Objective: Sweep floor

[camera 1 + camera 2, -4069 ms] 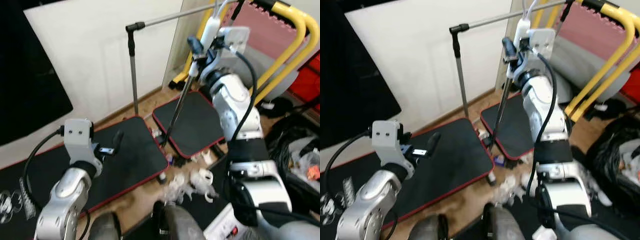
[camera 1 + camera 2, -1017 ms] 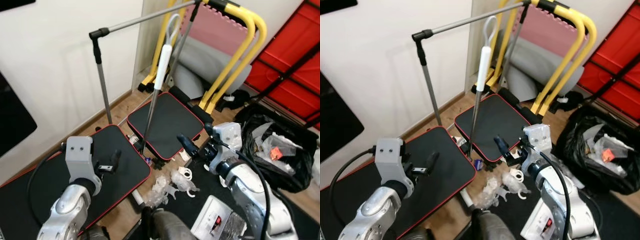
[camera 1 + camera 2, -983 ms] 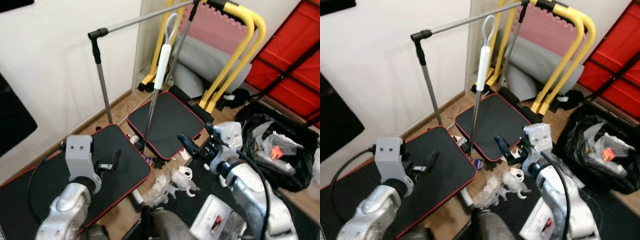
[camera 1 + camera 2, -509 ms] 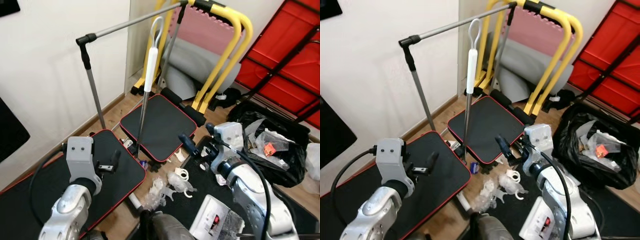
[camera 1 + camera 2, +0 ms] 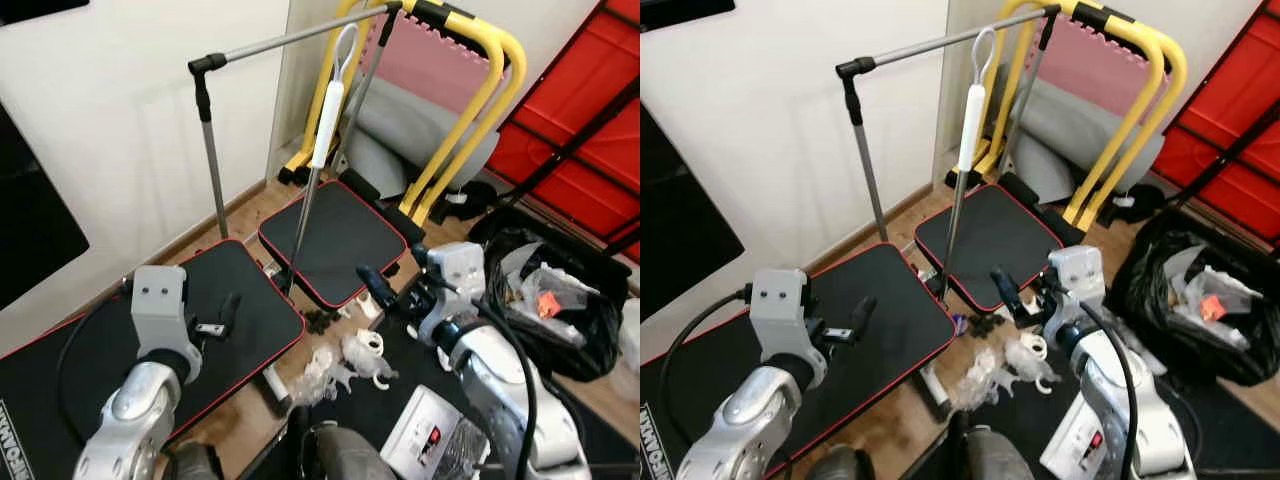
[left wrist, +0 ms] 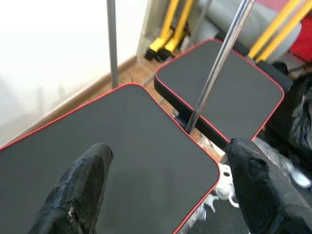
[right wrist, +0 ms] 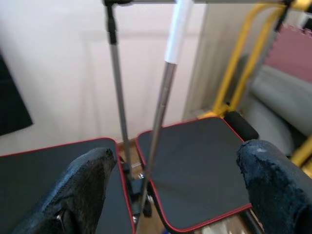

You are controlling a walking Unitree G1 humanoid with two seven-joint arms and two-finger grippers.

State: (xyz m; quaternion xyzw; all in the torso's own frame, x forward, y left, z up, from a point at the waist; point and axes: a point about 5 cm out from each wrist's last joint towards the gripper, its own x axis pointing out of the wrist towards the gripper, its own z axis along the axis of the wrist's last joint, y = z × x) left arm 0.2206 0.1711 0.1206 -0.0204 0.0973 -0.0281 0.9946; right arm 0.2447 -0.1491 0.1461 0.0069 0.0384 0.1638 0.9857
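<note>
The thin grey metal broom with a white grip and loop (image 5: 318,150) stands near-upright in the upper middle of the frame, its foot planted on the wooden floor (image 5: 247,425) between 2 black red-edged mats (image 5: 335,238). The right pincer (image 5: 384,293), wide open and empty, sits just below and right of the shaft, nearer than the left pincer (image 5: 222,318), also open and empty. I judge the right arm better placed. Crumpled white litter (image 5: 340,365) lies at centre bottom.

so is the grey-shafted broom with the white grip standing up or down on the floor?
Standing, slightly tilted: the grey-shafted broom with the white grip rises from between the black mats, its loop against the horizontal grey bar. Neither gripper holds it.
</note>
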